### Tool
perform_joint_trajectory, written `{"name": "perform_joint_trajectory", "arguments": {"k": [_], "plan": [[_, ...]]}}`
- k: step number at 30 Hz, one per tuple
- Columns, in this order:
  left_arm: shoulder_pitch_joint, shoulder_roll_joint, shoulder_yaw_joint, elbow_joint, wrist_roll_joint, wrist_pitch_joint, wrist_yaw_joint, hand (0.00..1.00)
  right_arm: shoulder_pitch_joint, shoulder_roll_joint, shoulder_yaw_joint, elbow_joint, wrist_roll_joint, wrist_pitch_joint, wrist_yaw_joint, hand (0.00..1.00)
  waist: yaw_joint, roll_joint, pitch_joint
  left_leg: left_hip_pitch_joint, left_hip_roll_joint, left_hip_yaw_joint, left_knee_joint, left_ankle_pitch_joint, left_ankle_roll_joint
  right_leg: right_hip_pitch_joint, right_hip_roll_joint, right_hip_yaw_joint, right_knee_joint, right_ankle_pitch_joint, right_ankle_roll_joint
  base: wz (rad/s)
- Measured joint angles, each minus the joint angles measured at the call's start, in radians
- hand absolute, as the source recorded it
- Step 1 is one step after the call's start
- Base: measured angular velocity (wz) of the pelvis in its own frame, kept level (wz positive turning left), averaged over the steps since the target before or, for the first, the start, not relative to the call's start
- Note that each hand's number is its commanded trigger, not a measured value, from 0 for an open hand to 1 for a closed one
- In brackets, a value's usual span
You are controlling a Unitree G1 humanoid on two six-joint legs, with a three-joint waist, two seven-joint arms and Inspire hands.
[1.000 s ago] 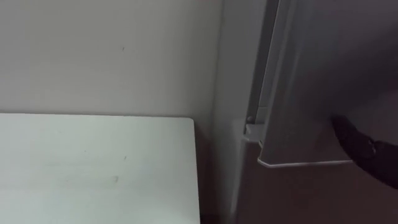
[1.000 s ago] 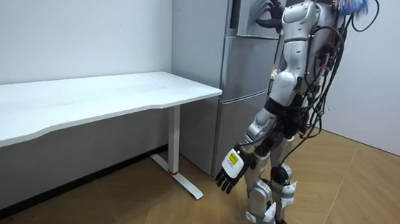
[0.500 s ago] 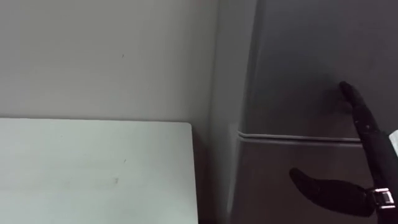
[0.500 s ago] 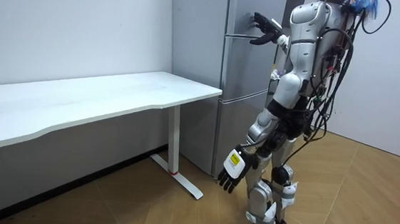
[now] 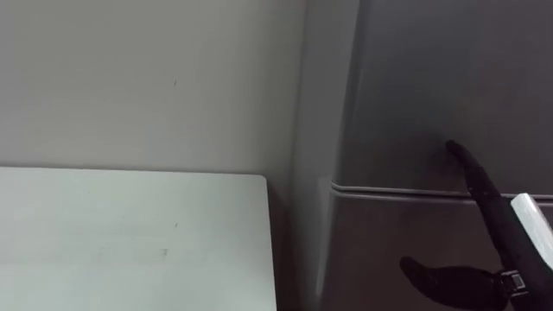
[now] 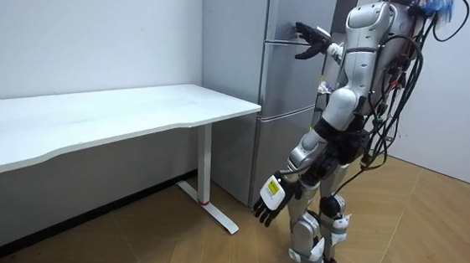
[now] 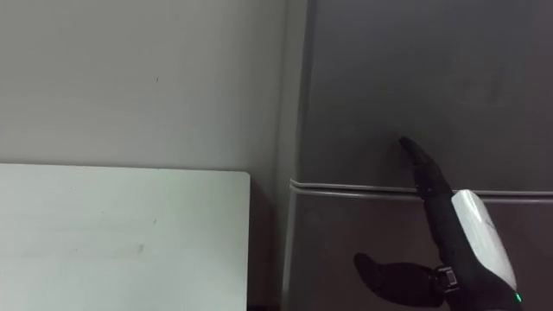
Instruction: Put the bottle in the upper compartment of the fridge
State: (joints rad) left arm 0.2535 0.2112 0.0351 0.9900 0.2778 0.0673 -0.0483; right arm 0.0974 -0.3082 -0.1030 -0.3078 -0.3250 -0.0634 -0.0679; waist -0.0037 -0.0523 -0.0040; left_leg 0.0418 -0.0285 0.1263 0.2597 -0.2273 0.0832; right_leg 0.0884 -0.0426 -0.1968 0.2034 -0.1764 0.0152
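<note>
The grey fridge (image 6: 280,110) stands with both doors closed, and the seam (image 5: 406,191) between the upper and lower door runs level across the left eye view. My right hand (image 5: 486,197) is raised in front of the upper door (image 5: 432,78), open, fingers straight and thumb spread below. Its fingertips lie at the door's lower part, and I cannot tell if they touch it. It also shows as the right hand (image 7: 467,231) and, seen from the room, the right hand (image 6: 314,33). My left hand (image 6: 270,200) hangs open at my side, holding nothing.
A white table (image 5: 130,242) stands against the wall to the left of the fridge, with a narrow gap between them. I stand on a wood floor (image 6: 427,247) facing the fridge front. The table (image 6: 119,110) reaches far to the room view's left.
A second ago the upper door stood ajar with my right hand on it. It is now shut, and the hand has moved down in front of the door with fingers still straight.
</note>
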Motion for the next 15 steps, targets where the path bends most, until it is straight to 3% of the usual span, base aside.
{"name": "perform_joint_trajectory", "arguments": {"k": [15], "plan": [[0.005,0.009,0.005,-0.02,-0.001,-0.001,-0.012,0.0,0.0,0.0,0.0,0.015,-0.008,-0.001,0.029,0.0,-0.016,-0.012,-0.0009,0.005,0.0,0.0,-0.001,0.0,0.0,0.005,0.0,0.002,-0.001,0.001,0.0,0.0]]}}
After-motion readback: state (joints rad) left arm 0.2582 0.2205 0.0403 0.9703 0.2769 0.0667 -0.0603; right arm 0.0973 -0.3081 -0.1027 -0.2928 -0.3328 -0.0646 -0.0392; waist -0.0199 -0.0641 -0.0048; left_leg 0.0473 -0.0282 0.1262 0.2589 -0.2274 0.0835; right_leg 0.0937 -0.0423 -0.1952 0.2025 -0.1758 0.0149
